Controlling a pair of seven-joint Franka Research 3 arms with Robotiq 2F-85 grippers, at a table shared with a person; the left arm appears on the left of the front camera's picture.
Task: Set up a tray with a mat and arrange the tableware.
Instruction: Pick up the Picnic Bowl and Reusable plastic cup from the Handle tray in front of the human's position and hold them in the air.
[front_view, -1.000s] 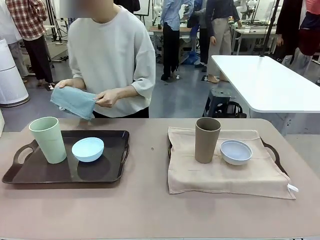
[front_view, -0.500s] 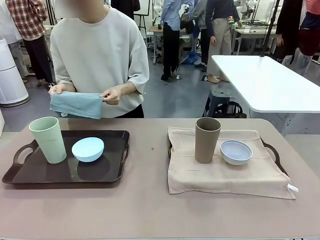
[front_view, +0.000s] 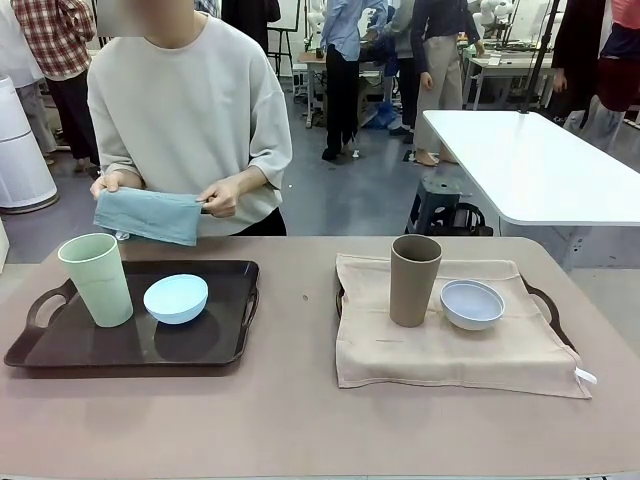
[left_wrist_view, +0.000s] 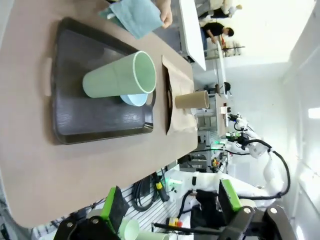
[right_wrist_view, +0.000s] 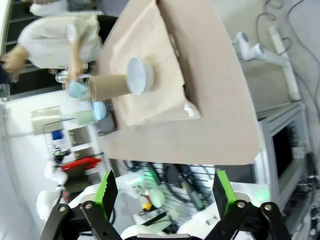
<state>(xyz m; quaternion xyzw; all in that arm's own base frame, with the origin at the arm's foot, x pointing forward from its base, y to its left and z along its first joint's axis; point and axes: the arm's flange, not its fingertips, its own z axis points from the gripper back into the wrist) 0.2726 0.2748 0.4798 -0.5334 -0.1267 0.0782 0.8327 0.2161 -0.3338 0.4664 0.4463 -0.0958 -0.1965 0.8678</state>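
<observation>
Two dark trays sit on the table (front_view: 300, 430), long axes running left-right, well apart. The left tray (front_view: 60, 350) is bare-bottomed and holds the green tumbler (front_view: 96, 280) toward its left end, upright, mouth up, long axis vertical. The blue bowl (front_view: 176, 298) is just beside it on the right, opening up, and whether they touch is unclear. The right tray (front_view: 545, 300) is covered by the beige mat (front_view: 450, 350), laid flat, with its front edge hanging over the tray's near rim and a handle poking out at the right side. On the mat the brown tumbler (front_view: 414, 280) stands upright, mouth up, with the white bowl (front_view: 472, 304) just to its right, opening up, and a small gap between them. At the far side a person holds a teal cloth (front_view: 148, 214) above the table edge behind the left tray. It hangs folded, long side roughly level, with one hand (front_view: 108, 183) at its left top corner and the other hand (front_view: 222, 196) at its right. In the left wrist view the left gripper (left_wrist_view: 170, 205) is wide apart with nothing between the pads, hanging off the table's near edge. In the right wrist view the right gripper (right_wrist_view: 164, 192) is likewise spread wide and holding nothing, well back from the right tray.
</observation>
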